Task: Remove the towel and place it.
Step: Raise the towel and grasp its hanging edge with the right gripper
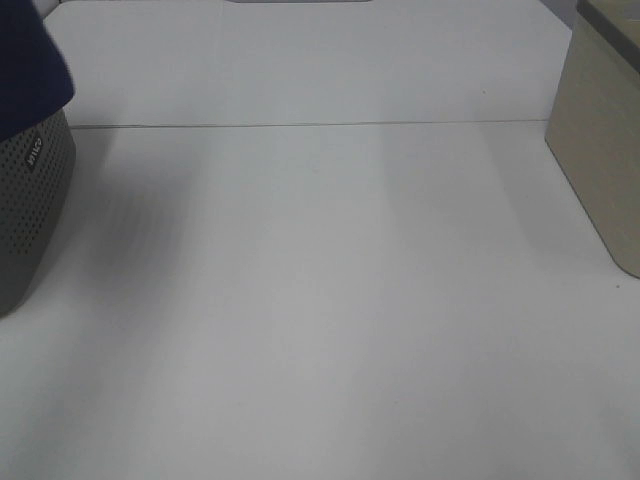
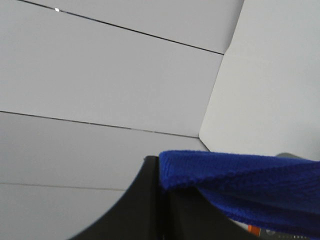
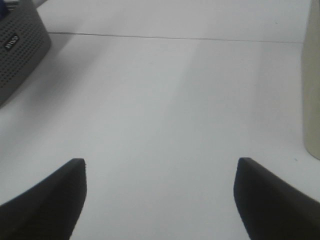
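The royal-blue towel (image 1: pixel 30 60) shows only as a dark blue corner at the far left edge of the high view, hanging over the grey perforated basket (image 1: pixel 28 210). In the left wrist view the towel (image 2: pixel 250 187) lies bunched across my left gripper (image 2: pixel 170 200), whose dark finger (image 2: pixel 142 200) sits against its folded edge; the jaws look shut on the cloth. My right gripper (image 3: pixel 160 200) is open and empty, its two dark fingers wide apart well above the white table (image 3: pixel 160 100). Neither gripper shows in the high view.
A beige box (image 1: pixel 600 160) stands at the right edge of the table and also shows in the right wrist view (image 3: pixel 312 100). The grey basket (image 3: pixel 17 47) is far left of the right gripper. A seam (image 1: pixel 320 125) crosses the white table.
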You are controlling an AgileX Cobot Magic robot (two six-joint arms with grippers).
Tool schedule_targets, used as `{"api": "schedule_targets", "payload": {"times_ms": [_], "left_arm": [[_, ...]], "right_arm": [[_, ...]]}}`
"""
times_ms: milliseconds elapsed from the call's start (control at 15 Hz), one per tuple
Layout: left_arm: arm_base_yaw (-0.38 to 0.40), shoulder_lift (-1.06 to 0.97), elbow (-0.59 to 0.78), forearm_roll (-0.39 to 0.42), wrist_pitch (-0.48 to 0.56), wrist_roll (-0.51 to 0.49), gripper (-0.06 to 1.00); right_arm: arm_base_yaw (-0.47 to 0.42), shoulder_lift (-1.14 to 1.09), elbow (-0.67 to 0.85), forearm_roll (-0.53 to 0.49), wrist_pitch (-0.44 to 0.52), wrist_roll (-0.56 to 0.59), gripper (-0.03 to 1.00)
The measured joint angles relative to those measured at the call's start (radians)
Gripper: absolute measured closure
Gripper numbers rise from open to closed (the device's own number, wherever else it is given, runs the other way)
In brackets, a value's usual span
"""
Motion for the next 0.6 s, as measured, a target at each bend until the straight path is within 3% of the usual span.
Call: {"api": "schedule_targets", "payload": {"times_ms": [67, 200, 400, 600], "left_arm": [[-0.028, 0.000, -0.001, 0.000, -0.029, 0.000, 0.94], [-0.113, 0.000, -0.001, 0.000, -0.106, -0.002, 0.94], [-0.225, 0.000, -0.001, -0.002, -0.163, -0.002, 0.94], [-0.318, 0.000, -0.001, -0.013, -0.165, -0.002, 0.94]], "right_arm": [[0.000, 0.041, 0.000, 0.073, -0.016, -0.103, 0.18], [0.000, 0.183, 0.000, 0.325, -0.031, -0.399, 0.18], [0.000, 0.368, 0.000, 0.621, -0.036, -0.711, 0.18], [0.000, 0.550, 0.000, 0.785, -0.037, -0.922, 0.18]]}}
